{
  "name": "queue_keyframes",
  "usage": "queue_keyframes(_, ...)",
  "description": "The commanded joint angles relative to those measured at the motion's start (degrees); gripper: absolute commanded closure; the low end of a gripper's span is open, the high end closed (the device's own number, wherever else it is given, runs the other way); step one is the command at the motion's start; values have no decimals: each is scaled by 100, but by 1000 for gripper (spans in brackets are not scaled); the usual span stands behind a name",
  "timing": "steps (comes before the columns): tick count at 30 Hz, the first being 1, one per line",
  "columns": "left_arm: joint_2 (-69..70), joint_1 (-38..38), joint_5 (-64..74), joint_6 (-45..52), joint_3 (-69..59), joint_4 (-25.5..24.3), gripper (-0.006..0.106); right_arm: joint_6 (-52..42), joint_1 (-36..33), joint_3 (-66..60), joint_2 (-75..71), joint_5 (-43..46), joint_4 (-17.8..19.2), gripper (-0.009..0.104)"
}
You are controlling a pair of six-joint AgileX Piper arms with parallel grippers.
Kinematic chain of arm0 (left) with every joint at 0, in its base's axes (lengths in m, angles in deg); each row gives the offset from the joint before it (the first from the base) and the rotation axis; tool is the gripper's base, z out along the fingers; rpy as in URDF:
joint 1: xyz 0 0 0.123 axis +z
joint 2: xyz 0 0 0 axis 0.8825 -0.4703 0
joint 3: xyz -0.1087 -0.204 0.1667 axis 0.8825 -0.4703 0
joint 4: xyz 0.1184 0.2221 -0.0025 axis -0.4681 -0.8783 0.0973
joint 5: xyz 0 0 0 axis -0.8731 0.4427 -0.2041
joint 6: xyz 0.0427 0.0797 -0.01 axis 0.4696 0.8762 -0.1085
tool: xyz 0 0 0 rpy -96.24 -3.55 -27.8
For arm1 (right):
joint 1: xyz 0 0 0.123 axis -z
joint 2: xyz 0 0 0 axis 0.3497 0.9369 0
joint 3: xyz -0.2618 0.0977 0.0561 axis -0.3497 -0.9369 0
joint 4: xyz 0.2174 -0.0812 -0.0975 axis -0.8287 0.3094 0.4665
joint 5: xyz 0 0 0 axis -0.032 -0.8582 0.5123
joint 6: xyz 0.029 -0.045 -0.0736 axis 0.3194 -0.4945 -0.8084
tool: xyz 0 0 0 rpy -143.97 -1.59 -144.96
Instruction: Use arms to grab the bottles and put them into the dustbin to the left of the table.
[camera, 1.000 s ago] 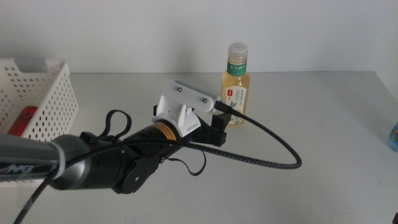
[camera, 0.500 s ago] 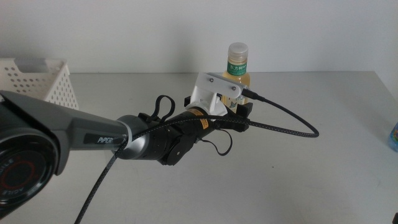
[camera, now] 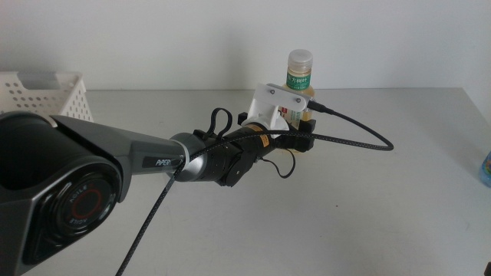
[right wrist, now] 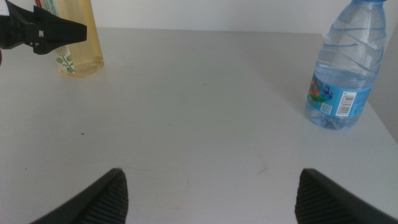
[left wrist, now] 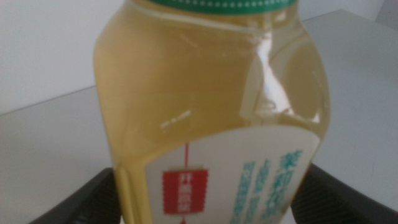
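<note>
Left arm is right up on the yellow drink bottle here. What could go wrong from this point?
The left gripper has its jaws open on either side of the pale-yellow drink bottle, low on its body, so closing off-centre could tip this tall bottle. The dustbin stands well off to the side, so a weak grip might slip during the carry. The right gripper waits open, away from the water bottle.

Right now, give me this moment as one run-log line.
left gripper: jaws open around yellow bottle, on table | right gripper: open, waiting | water bottle: upright | basket: left
</note>
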Motion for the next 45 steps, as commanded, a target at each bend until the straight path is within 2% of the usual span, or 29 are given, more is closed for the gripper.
queue_keyframes(1, 297, 57, -433, -85, 321, 43, 8, -50, 31, 54, -121, 395, 75, 24)
queue_keyframes(4, 200, 119, -463, -261, 478, 37, 13, -50, 31, 54, -121, 395, 75, 24)
queue_keyframes(6, 181, 157, -468, -418, 492, 35, 22, -50, 31, 54, -121, 395, 75, 24)
queue_keyframes(9, 248, 175, -422, -704, 492, -331, 44, -50, 31, 54, -121, 395, 75, 24)
queue_keyframes(13, 690, 194, 293, -1041, 486, -1267, 77, -50, 31, 54, -121, 395, 75, 24)
queue_keyframes(16, 1175, 241, 1162, -1205, 486, -1309, 94, -50, 31, 54, -121, 395, 75, 24)
queue_keyframes(18, 1564, 294, 1686, -1257, 486, -1247, 100, -50, 31, 54, -121, 395, 75, 24)
queue_keyframes(25, 2990, 630, 3755, -1127, 491, -1243, 102, -50, 31, 54, -121, 395, 75, 24)
queue_keyframes(28, 3574, 1079, 4880, -523, 605, -800, 102, -50, 31, 54, -121, 395, 75, 24)
queue_keyframes(30, 3876, 1547, 5733, 307, 805, -137, 102, -50, 31, 54, -121, 395, 75, 24)
queue_keyframes(33, 4109, 2379, 7022, 2016, 1193, 1390, 102, -50, 31, 54, -121, 395, 75, 24)
queue_keyframes(36, 4141, 3322, 8222, 3221, 1682, 2358, 102, -50, 31, 54, -121, 395, 75, 24)
queue_keyframes(38, 4133, 3794, 8838, 3418, 1948, 2489, 102, -50, 31, 54, -121, 395, 75, 24)
queue_keyframes(45, 4061, 5030, 9731, 3418, 2289, 1921, 102, -50, 31, 54, -121, 395, 75, 24)
